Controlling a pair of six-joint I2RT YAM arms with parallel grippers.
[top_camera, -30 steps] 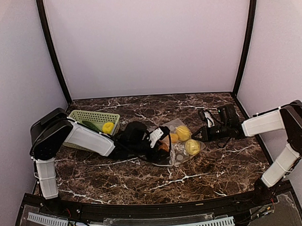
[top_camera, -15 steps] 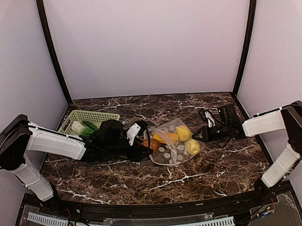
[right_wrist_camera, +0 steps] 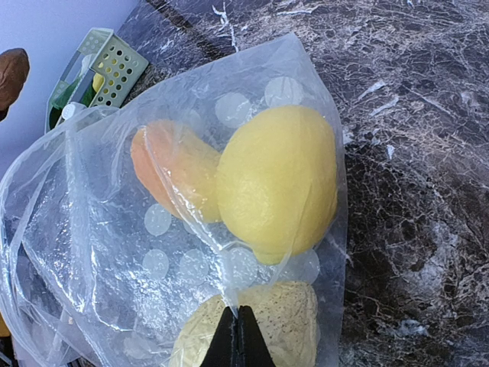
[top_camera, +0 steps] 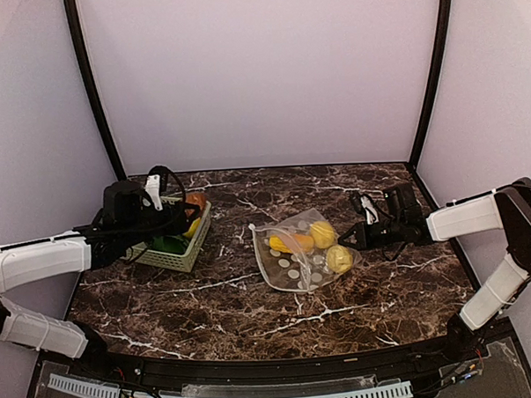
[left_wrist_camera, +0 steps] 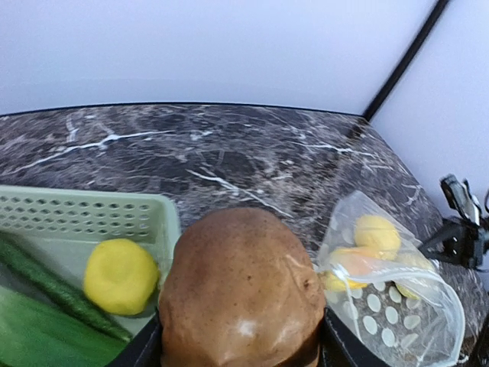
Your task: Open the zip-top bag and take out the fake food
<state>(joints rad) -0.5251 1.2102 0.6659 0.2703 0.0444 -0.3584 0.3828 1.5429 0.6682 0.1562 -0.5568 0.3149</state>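
Observation:
The clear dotted zip-top bag (top_camera: 297, 266) lies mid-table with its mouth facing left. Inside it are a yellow lemon-like piece (right_wrist_camera: 279, 180), an orange piece (right_wrist_camera: 172, 168) and a pale speckled yellow piece (right_wrist_camera: 286, 325). My right gripper (right_wrist_camera: 237, 332) is shut on a fold of the bag's film at its right end (top_camera: 354, 239). My left gripper (top_camera: 188, 208) is shut on a brown potato-like piece of fake food (left_wrist_camera: 241, 287). It holds the piece above the right end of the green basket (top_camera: 182, 256), well left of the bag (left_wrist_camera: 397, 294).
The pale green slotted basket (left_wrist_camera: 92, 208) holds a yellow piece (left_wrist_camera: 120, 275) and green vegetable pieces (left_wrist_camera: 42, 279). Purple walls and black corner posts (top_camera: 96, 101) enclose the marble table. The right arm lies along the table's right side.
My left gripper has drawn the brown piece out of the bag's mouth and carried it left and back to above the basket. The right gripper and the bag have stayed put.

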